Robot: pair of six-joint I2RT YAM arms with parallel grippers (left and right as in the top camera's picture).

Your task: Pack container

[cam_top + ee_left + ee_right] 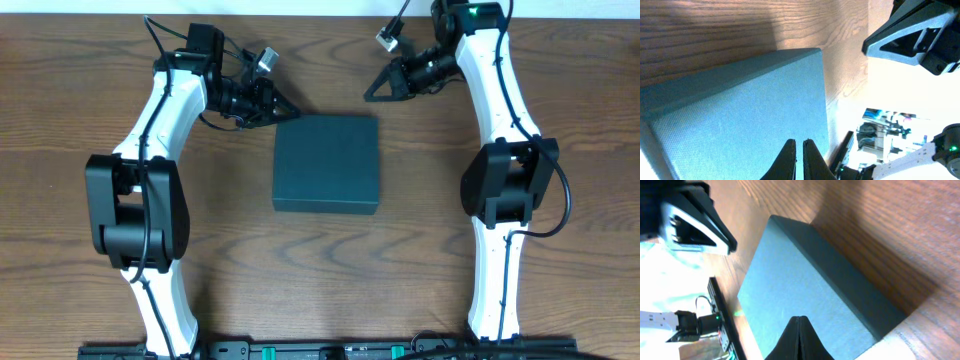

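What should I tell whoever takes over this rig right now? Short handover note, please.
Left gripper: shut, empty, at the far left corner of the teal-green container.
Right gripper: shut, empty, just beyond the container's far right corner, not touching it.
Container: mid-table between the arms, lid down.
Done: cannot tell; the contents are hidden.
Left: check inside, and finish packing if needed.

Left pincer [799, 146] tips nearly together; teal container [740, 110] on wood table [715, 25].
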